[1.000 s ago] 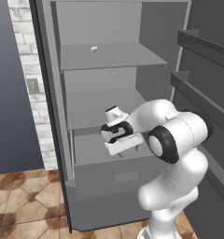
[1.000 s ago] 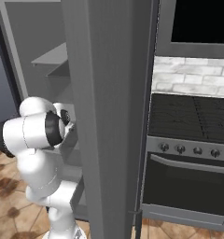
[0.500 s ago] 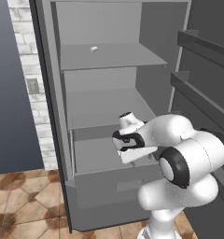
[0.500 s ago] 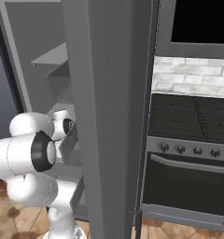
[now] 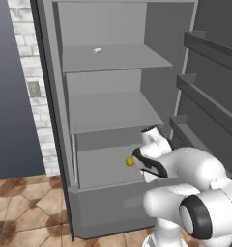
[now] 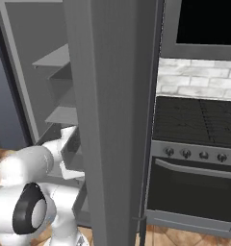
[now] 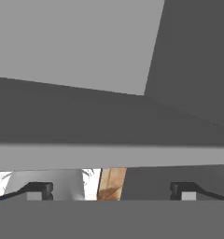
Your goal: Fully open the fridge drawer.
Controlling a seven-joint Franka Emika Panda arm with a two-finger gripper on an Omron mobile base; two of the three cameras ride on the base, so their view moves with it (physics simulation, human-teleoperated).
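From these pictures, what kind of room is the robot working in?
Most likely a kitchen, in simulation. An open grey fridge with flat shelves stands in front of the arm, and beside it a stove with burner grates, knobs and an oven door below, against a white brick wall.

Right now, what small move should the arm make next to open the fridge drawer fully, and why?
Probably keep pulling straight back toward the base. The fridge drawer already stands partly out of the fridge, and the open gripper straddles its front wall, so a rearward pull should slide it further.
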